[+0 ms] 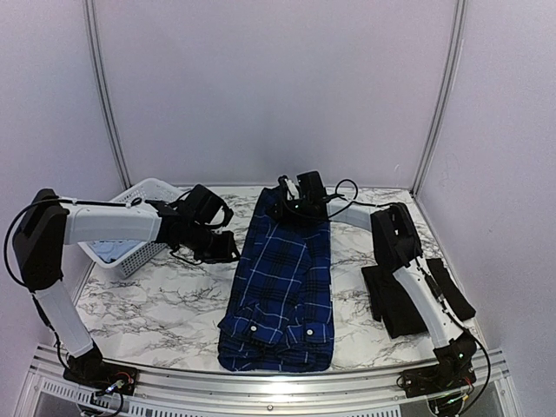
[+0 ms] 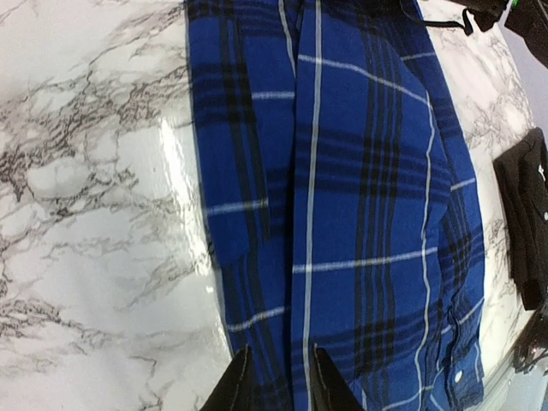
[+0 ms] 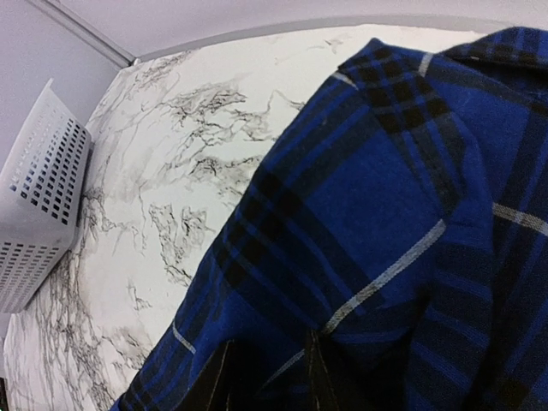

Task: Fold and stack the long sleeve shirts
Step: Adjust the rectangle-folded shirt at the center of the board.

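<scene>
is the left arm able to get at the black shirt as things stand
Probably not: the black shirt lies on the far right, beyond the plaid shirt, partly under the right arm.

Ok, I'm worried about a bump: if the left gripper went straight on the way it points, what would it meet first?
The left gripper would likely first meet the plaid shirt lying on the marble table; how far off is unclear.
</scene>
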Controlling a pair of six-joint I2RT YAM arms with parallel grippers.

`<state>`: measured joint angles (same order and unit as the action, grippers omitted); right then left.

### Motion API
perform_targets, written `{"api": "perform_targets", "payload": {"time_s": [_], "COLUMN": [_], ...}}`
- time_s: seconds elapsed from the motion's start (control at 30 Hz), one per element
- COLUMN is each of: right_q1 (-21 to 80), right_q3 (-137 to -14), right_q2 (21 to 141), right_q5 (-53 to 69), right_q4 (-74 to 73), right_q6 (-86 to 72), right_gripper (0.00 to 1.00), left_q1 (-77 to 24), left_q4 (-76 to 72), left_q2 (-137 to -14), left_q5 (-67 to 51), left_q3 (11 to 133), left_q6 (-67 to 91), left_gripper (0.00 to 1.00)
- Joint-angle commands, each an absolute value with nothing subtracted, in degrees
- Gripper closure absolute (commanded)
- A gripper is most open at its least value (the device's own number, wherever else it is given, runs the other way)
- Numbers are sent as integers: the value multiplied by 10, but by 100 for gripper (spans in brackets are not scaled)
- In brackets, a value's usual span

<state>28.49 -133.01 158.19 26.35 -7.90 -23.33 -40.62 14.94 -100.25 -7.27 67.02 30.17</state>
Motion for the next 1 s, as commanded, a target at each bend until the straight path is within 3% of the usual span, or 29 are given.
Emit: {"api": "perform_targets", "payload": {"time_s": [0.0, 0.27, 0.43, 0.77, 0.97], "right_q1": [261, 254, 256, 297, 354], "right_q3": [-1351, -1372, -1288, -921, -681], "right_q2": [1609, 1582, 1479, 1200, 1045], "right_q5": [289, 341, 331, 273, 236], "right_q4": [-50, -37, -56, -19, 24], "right_q6": [-273, -284, -261, -245, -271], "right_gripper": [69, 46, 35, 30, 30], "left_q1": [-415, -425, -425, -451, -479], "left_q4": [166, 164, 158, 156, 153], "left_q2": [-943, -900, -871, -873, -855], "left_q5": [-113, -127, -166, -215, -234], "left_q3": [628, 560, 521, 480, 457], "left_q6": [295, 311, 306, 282, 289], "left_gripper": [75, 74, 73, 75, 88]}}
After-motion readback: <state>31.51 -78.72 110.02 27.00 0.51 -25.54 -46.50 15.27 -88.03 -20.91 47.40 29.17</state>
